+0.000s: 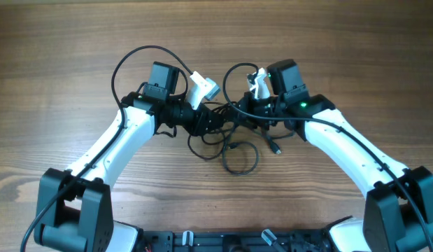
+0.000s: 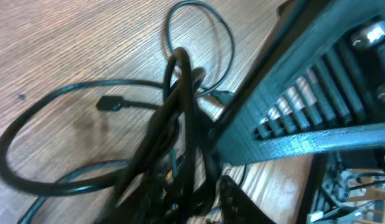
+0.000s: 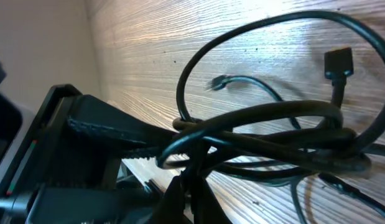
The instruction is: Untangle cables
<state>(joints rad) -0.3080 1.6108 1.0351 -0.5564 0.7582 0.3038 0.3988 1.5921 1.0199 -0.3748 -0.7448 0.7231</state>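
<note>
The cables (image 1: 222,129) are thin black cords bunched in a knot at the table's middle, with one loop (image 1: 227,165) and a plug (image 1: 275,148) lying nearer the front. My left gripper (image 1: 213,120) reaches into the knot from the left. In the left wrist view the blurred cords (image 2: 180,99) run down between its fingers (image 2: 237,199), pinched there; a loose plug (image 2: 110,103) lies on the wood. My right gripper (image 1: 243,112) meets the knot from the right. Its jaws (image 3: 191,186) are shut on a cord that rises into the bundle (image 3: 273,115), with a plug (image 3: 338,62) beyond.
The wooden table (image 1: 356,56) spreads all round the knot. Thick arm wires (image 1: 132,59) loop behind the left wrist. The right arm's ribbed body (image 2: 316,93) fills the left wrist view's right side, very close. The left arm's dark head (image 3: 86,124) crowds the right wrist view.
</note>
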